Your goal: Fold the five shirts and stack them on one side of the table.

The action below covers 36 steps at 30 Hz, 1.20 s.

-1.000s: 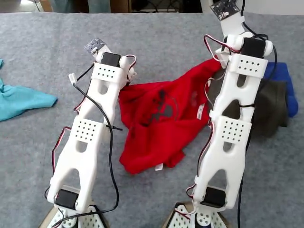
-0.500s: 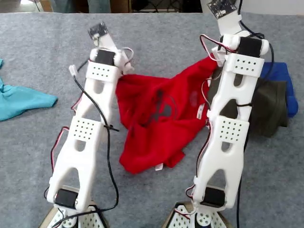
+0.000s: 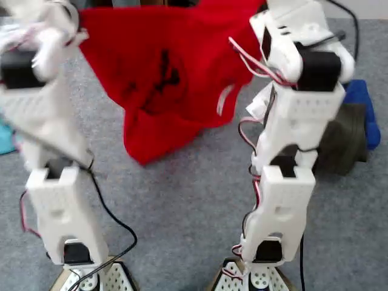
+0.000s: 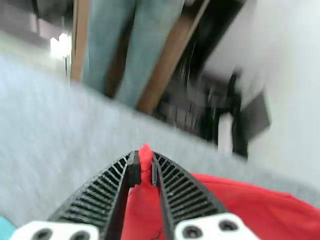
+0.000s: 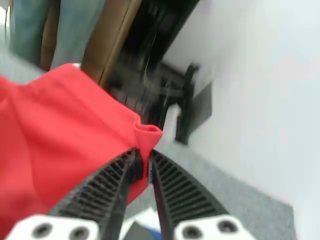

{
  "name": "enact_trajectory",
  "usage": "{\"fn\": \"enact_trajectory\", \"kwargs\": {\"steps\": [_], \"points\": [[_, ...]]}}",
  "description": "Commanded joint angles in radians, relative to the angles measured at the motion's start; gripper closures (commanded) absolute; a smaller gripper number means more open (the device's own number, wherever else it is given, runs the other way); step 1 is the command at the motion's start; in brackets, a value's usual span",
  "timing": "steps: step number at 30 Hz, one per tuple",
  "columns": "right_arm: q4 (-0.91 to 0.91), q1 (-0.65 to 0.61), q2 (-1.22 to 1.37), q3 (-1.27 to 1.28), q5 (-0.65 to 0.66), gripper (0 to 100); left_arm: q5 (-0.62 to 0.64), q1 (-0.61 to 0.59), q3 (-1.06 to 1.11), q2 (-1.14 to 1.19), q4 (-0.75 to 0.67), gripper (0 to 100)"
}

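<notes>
The left hand [image 4: 143,167] and right hand [image 5: 141,162] are each clamped on an edge of the red shirt [image 3: 163,79], which hangs spread between them over the surface [image 3: 182,212]. This looks like the spreading step. Next, the shirt needs laying flat and smooth for folding.

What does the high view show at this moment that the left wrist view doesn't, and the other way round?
High view: most of the red shirt hanging spread out, and off to the side a dark shirt lying over a blue shirt on the grey table. Left wrist view: the left gripper pinched shut on a fold of the red cloth. Both: the red shirt and the table.
</notes>
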Motion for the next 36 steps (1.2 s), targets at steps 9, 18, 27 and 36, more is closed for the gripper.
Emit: {"fn": "enact_trajectory", "kwargs": {"steps": [9, 18, 27, 36], "points": [[-0.16, -0.012, -0.438, -0.015, -0.242, 98.4, -0.23, -0.099, -0.036, -0.684, 0.091, 97], [-0.044, -0.117, -0.624, 0.133, -0.235, 98.4, -0.242, -0.171, 0.495, -1.057, 0.1, 97], [-0.034, -0.158, -0.817, 0.294, -0.169, 98.3, -0.336, -0.171, 1.036, -1.395, 0.095, 97], [-0.163, -0.16, -0.886, 0.308, -0.055, 98.3, -0.334, -0.179, 1.132, -1.519, 0.097, 97]]}}
